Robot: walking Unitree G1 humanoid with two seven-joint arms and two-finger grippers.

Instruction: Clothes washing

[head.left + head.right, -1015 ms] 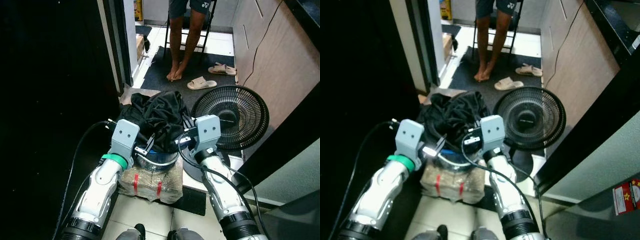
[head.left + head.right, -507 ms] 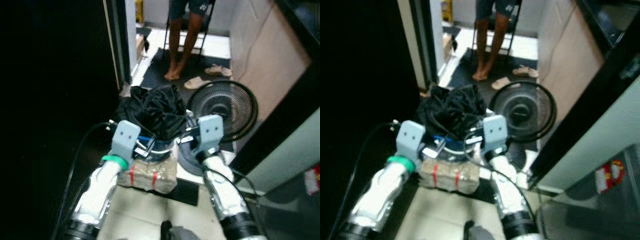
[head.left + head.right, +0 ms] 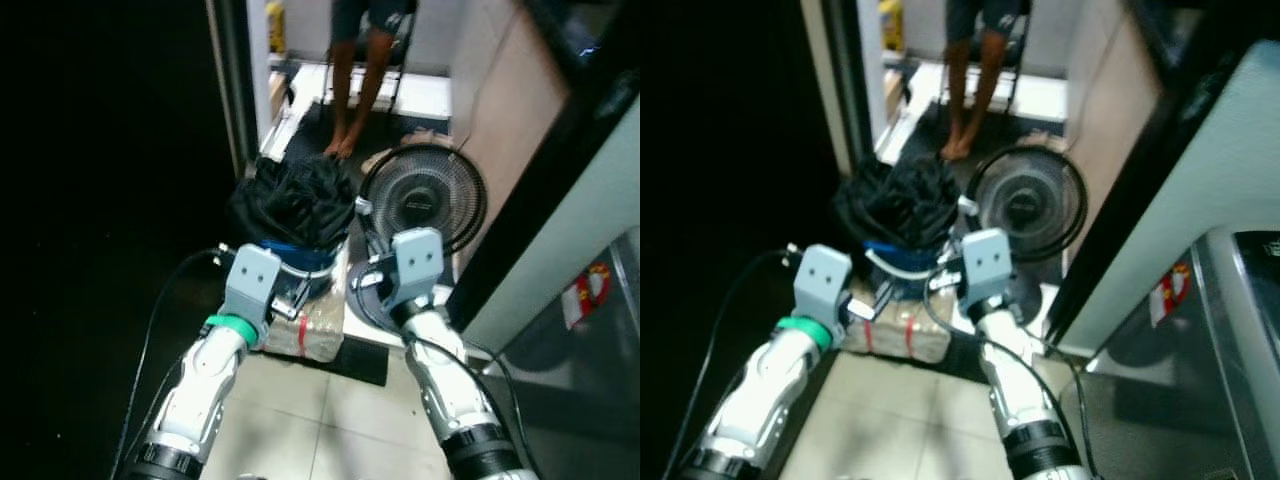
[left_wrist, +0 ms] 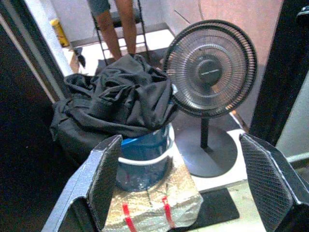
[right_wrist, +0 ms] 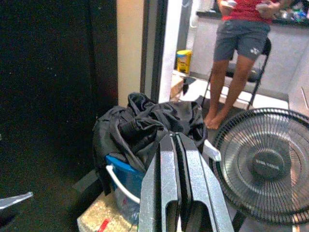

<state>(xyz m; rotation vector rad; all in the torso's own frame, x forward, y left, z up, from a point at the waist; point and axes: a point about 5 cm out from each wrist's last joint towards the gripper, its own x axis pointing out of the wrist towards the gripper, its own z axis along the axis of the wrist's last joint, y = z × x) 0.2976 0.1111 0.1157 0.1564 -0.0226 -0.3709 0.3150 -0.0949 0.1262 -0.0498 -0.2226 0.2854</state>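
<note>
**Both grippers short of the laundry bucket**

Left gripper (image 4: 178,179), in its wrist view: fingers spread wide, framing the black clothes (image 4: 120,104) heaped on the blue bucket (image 4: 142,157). Right gripper (image 5: 179,193), wrist view: fingers pressed together, empty, aimed at the pile. Head views: bucket beside the fan (image 3: 425,200), a person's legs (image 3: 358,90) beyond. Backing away from the bucket, I'd say; next, back farther away.

Both of my eye views were motion-blurred and dim, their left half black; light came from the bright far room, and both wrist views stayed sharper.
</note>
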